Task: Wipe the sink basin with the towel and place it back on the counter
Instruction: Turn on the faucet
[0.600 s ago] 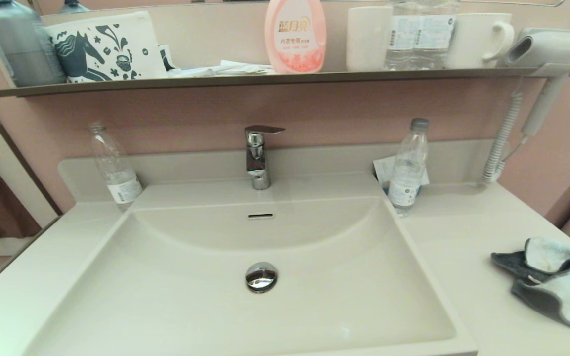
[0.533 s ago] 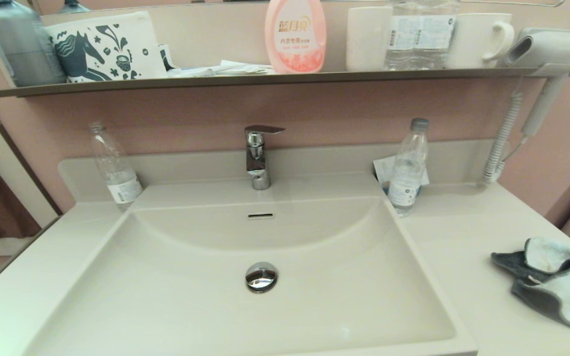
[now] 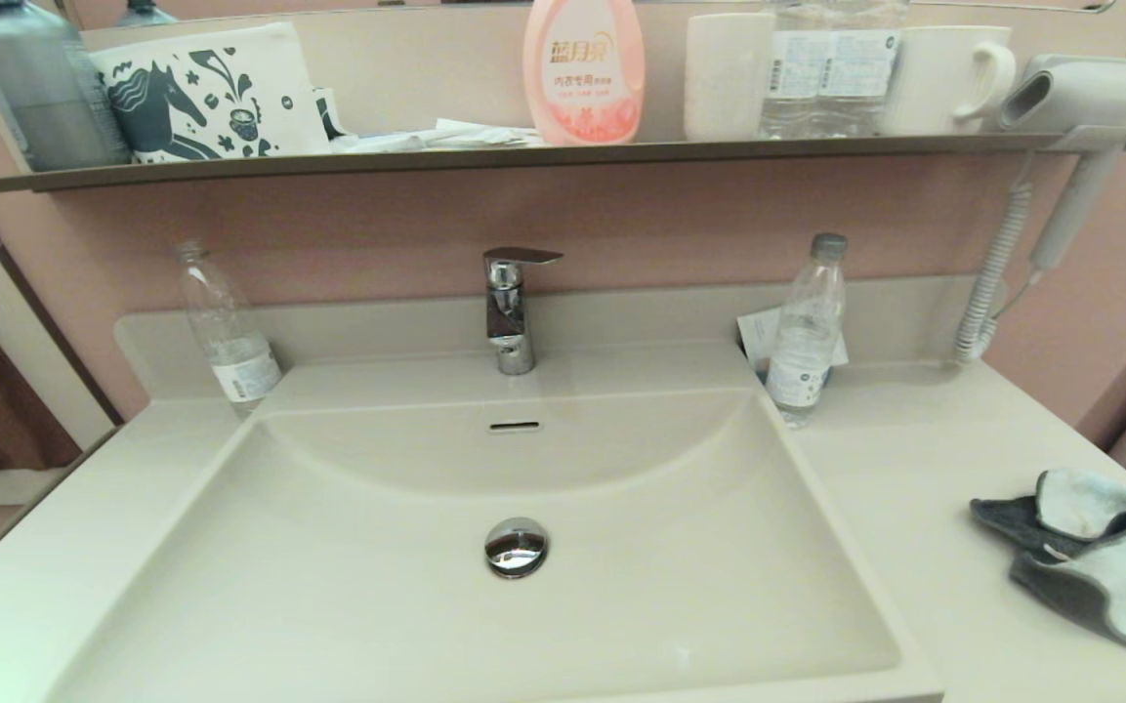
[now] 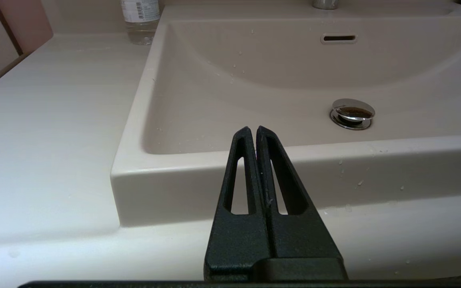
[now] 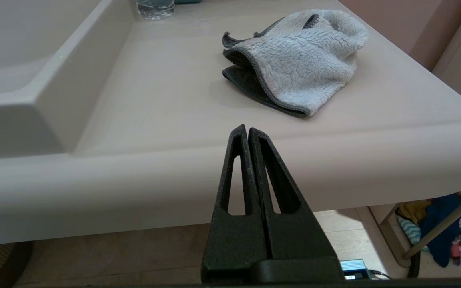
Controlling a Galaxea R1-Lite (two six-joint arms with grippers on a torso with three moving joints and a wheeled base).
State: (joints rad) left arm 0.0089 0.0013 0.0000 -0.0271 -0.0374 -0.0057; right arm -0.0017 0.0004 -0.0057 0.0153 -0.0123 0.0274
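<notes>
Our right end effector (image 5: 247,129), fingers together, waits before the table (image 5: 166,100); we should open it, then pinch the towel (image 5: 298,60) at its raised fold.

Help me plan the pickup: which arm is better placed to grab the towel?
Right. The right gripper faces the towel across the counter; the left gripper is at the sink basin.

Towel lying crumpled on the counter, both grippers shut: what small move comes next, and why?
Probably open the right gripper and reach toward the towel. It lies untouched on the counter beyond the shut fingers, on the right arm's side.
</notes>
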